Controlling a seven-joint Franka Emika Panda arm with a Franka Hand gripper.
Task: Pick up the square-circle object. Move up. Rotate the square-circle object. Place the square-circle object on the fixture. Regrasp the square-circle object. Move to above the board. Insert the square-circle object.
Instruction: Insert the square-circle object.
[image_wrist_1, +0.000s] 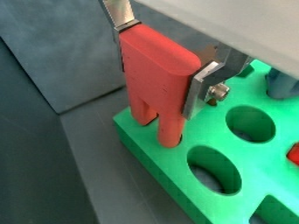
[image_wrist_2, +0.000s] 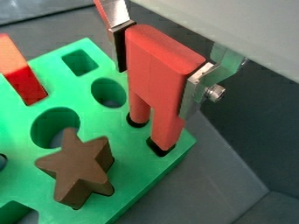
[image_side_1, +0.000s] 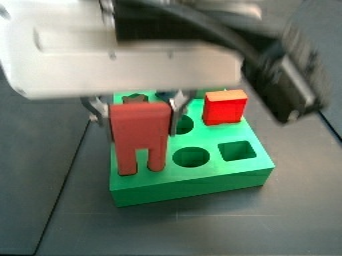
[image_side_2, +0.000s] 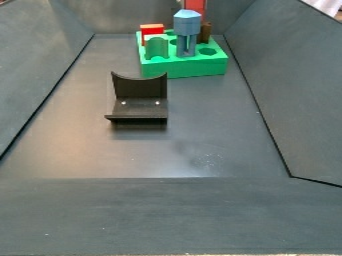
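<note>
- You get bright, even light in both wrist views; the flat green board with shaped holes (image_wrist_1: 239, 157) looks saturated, almost glowing.
- The silver-fingered gripper (image_wrist_2: 163, 66) shows glare on its metal plate at about 12 o'clock.
- In a side view the pale, bulky arm housing (image_side_1: 127, 45) sits heavily blurred, close to the lens.
- The dark grey floor (image_side_2: 174, 150) carries a soft sheen, and the black L-shaped fixture (image_side_2: 136, 98) stays sharp.

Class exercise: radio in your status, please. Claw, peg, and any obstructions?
Claw shut on the square-circle object over the board. Stem at board's edge hole. Star peg nearby, not blocking.
</note>
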